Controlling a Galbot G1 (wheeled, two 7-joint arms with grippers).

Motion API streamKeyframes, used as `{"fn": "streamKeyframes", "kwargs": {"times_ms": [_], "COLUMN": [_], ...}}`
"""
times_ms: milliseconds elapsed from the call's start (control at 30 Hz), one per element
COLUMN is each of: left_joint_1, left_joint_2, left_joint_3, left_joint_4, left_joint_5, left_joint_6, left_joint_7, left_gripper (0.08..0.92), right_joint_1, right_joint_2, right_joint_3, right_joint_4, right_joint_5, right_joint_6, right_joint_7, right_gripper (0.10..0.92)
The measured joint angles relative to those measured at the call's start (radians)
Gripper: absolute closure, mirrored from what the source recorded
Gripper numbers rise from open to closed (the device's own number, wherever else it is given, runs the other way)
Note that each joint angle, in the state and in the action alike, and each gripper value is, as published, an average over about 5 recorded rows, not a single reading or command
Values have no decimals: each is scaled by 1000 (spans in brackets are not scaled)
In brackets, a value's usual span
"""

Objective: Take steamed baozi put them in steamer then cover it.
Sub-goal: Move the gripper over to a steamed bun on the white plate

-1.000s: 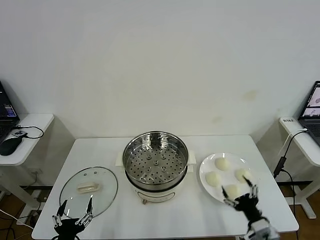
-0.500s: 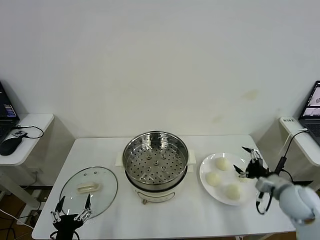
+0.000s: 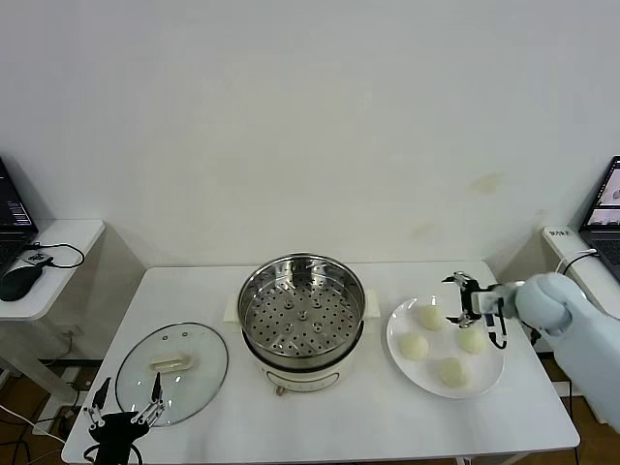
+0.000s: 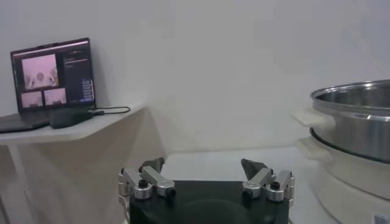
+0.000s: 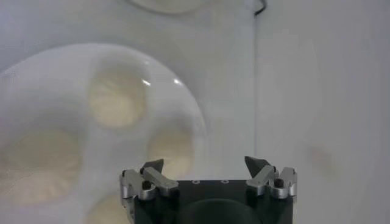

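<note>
On the white rectangular counter (image 3: 387, 426) the round, shiny stainless-steel steamer (image 3: 301, 315) with its perforated tray stands at the centre on a white electric base, uncovered. At 3 o'clock from it lies the flat white round plate (image 3: 489, 376), carrying the four small, smooth, cream-white steamed baozi (image 3: 414, 346): one at the plate's 11 o'clock, one at 9 o'clock, one at 2 o'clock and one at 6 o'clock. Over the plate's far edge, at about 1 o'clock of it, hangs the right hand (image 3: 467, 297), its black fingers spread wide and holding nothing; the bun at 11 o'clock sits just beside it toward the steamer, and the bun at 2 o'clock lies just on the near side of it. From the right wrist camera the same right hand (image 5: 206, 167) shows its two fingertips far apart, with the plate (image 5: 183, 97) and several buns (image 5: 117, 100) beyond them, none between the tips. At 9 o'clock from the steamer the round glass lid with a cream handle (image 3: 171, 370) lies flat on the counter. Just at the lid's 7 o'clock, at the counter's near edge, the left hand (image 3: 123, 411) waits with fingers spread wide and nothing in them; its wrist camera shows the left hand (image 4: 206, 170) open, with the steamer (image 4: 359, 119) off to one side.
</note>
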Motion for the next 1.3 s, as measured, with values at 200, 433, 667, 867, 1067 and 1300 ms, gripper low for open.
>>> {"fn": "streamKeyframes", "kwargs": {"times_ms": [200, 433, 667, 867, 1067, 1300], "left_joint_1": [-4, -3, -4, -7, -12, -13], "left_joint_2": [2, 7, 8, 10, 9, 8], "left_joint_3": [-7, -14, -22, -29, -30, -30], "left_joint_4": [5, 8, 11, 19, 24, 30], "left_joint_5": [1, 1, -1, -1, -1, -1], "left_joint_6": [1, 2, 0, -4, -4, -8], "left_joint_7": [0, 0, 0, 0, 0, -2], "left_gripper": [177, 177, 177, 177, 177, 177], "right_joint_1": [98, 150, 184, 200, 210, 215], "right_joint_2": [39, 89, 139, 176, 202, 224], "right_joint_3": [-146, -240, -281, -305, -319, -324], "right_joint_4": [-87, -165, -233, -286, -325, -356], "right_joint_5": [16, 19, 17, 11, 4, 1], "right_joint_6": [-8, -17, -24, -27, -29, -30], "right_joint_7": [-29, -45, -47, -50, -53, -54], "right_gripper": [203, 203, 202, 209, 261, 316]}}
